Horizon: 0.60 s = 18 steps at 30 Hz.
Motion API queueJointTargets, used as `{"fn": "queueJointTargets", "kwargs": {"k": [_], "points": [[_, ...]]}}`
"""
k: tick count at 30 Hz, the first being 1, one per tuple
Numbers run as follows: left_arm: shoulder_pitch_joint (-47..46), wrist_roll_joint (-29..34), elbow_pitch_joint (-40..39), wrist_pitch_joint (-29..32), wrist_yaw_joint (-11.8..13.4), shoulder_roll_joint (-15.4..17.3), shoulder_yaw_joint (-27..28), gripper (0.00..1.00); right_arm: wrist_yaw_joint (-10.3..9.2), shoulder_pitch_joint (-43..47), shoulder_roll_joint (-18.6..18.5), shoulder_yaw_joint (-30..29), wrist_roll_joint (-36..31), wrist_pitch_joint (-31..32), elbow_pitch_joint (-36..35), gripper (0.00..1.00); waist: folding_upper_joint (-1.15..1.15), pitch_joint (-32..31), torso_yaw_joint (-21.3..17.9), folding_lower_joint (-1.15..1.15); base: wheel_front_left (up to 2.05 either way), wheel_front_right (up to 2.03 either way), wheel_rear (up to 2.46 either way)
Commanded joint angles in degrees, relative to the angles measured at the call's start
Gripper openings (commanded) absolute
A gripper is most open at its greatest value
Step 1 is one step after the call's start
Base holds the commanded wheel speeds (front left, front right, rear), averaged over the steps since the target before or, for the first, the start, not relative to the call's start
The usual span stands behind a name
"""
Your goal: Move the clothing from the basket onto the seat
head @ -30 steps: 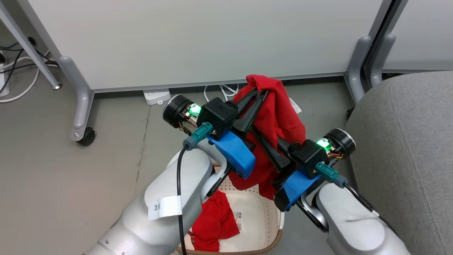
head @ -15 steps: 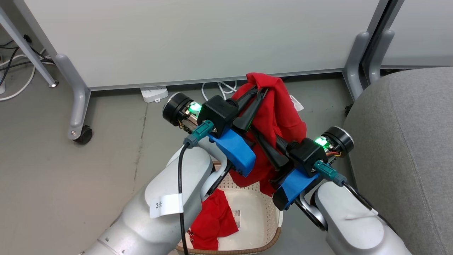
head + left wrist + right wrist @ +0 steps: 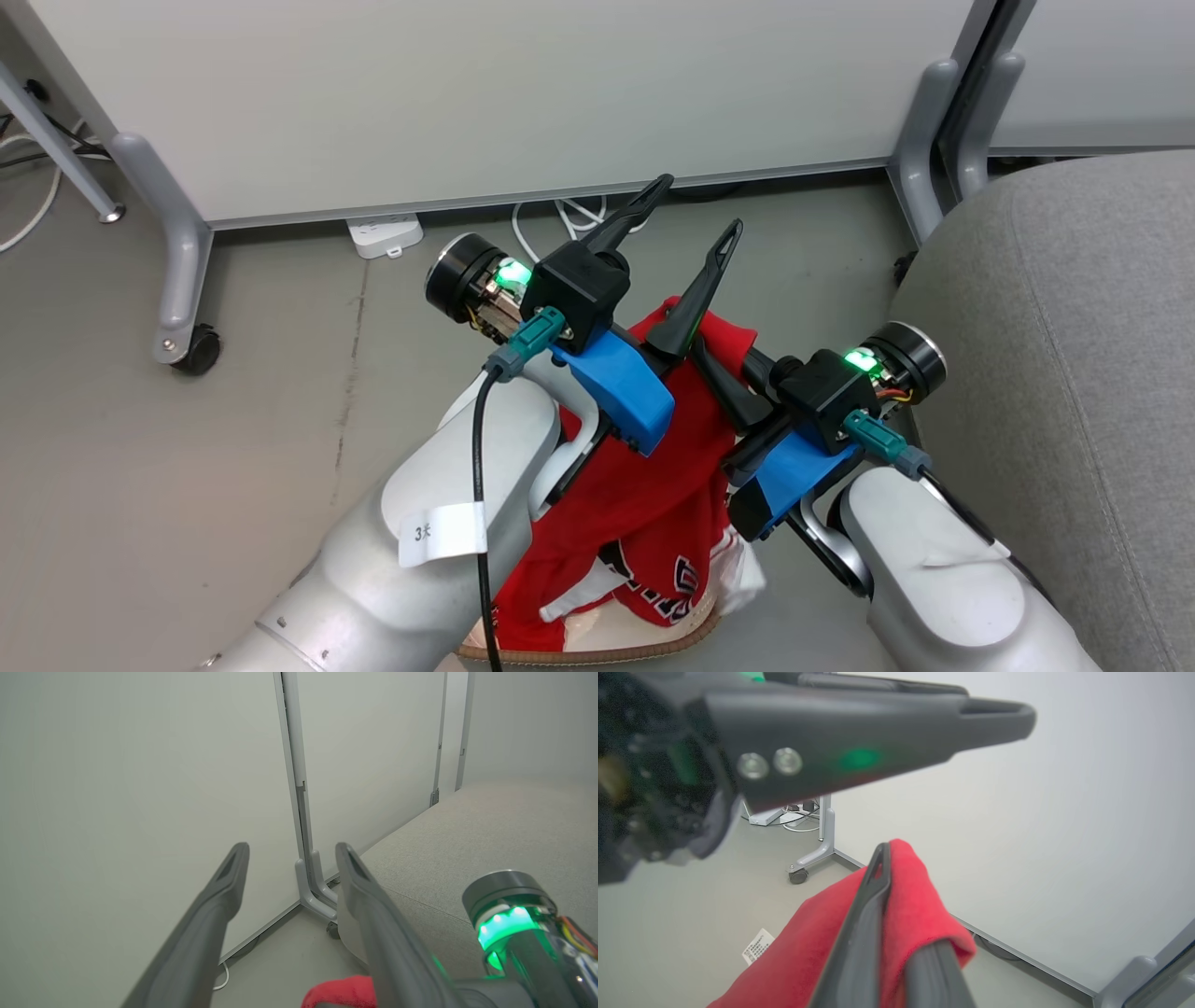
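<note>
Left gripper (image 3: 695, 207) spread wide, empty, fingers reaching far past the cloth; right gripper (image 3: 901, 896) pinched on red garment (image 3: 653, 467), which hangs near-side into basket (image 3: 607, 651); grey seat (image 3: 1074, 327) right.

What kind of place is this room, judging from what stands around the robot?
Probably an office or laboratory, not a home: white partition panels stand on grey wheeled feet, a power strip lies on the bare grey floor, and a large grey upholstered seat stands at the right.
</note>
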Motion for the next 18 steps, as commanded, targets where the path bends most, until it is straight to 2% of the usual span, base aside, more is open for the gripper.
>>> {"fn": "queueJointTargets", "kwargs": {"k": [1,9,18], "points": [[-0.78,0.24,0.16,-0.26,0.27,-0.03,0.26,1.0,0.01,-0.79,-0.14,-0.34,0.22,-0.22,-0.4,0.0,0.0,0.29,-0.4,0.0,0.0,0.0,0.0],[-0.85,0.95,0.57,-0.22,0.06,-0.03,-0.19,1.0,0.01,0.19,0.05,-3.15,0.11,-0.22,-1.78,0.0,0.0,1.87,-3.92,0.0,0.0,0.0,0.0],[-0.85,1.82,0.66,-0.22,-0.39,-0.03,-1.21,1.0,0.01,2.3,0.26,-10.1,-0.58,-0.22,-4.51,0.0,0.0,3.86,-9.52,0.0,0.0,0.0,0.0]]}}
